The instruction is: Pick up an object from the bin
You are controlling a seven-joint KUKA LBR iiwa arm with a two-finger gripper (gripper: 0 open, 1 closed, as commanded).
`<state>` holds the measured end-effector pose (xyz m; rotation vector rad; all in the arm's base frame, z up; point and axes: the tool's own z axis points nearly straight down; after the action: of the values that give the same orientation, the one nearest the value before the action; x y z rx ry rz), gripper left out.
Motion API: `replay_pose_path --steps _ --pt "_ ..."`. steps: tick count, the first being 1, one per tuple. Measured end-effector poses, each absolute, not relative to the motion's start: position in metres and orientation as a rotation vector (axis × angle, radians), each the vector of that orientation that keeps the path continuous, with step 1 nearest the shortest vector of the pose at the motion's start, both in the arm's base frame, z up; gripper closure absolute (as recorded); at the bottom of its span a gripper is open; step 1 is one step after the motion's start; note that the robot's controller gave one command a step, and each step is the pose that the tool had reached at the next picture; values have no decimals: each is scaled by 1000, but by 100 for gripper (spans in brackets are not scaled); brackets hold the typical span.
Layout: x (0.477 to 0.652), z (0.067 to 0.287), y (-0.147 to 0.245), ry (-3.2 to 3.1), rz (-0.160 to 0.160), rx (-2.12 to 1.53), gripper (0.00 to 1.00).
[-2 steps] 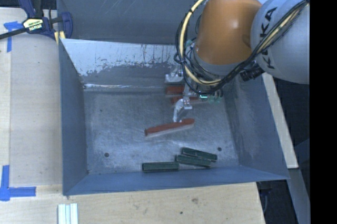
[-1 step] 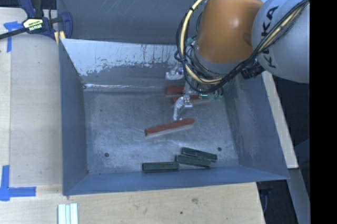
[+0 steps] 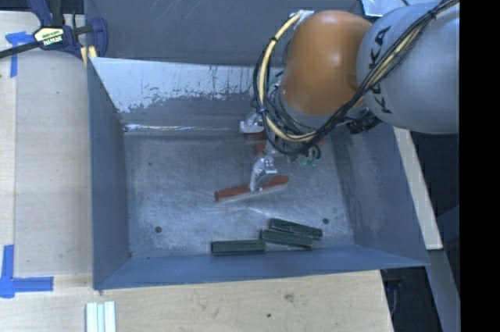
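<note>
Your gripper [image 3: 262,174] hangs at the reddish-brown flat bar [image 3: 234,194] lying near the bin's [image 3: 109,190] centre, seemingly touching it, claw state impossible to tell, with dark green bars [image 3: 238,247] toward 6 o'clock.

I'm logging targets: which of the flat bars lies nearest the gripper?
The reddish-brown bar mid-bin, right under the gripper; the dark green bars lie apart, lower in view.

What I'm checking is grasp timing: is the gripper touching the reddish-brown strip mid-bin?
Cannot tell. In the camera view the gripper overlaps the middle of the reddish-brown strip, but from above neither contact nor gap shows.
</note>
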<state>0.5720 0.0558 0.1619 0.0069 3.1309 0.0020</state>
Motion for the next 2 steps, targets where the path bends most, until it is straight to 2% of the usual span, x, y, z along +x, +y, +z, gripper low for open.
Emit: replay_pose_path --steps 1,2 --pt "550 79 36 3110 4 -128 100" --pt "550 78 36 3110 4 -128 100"
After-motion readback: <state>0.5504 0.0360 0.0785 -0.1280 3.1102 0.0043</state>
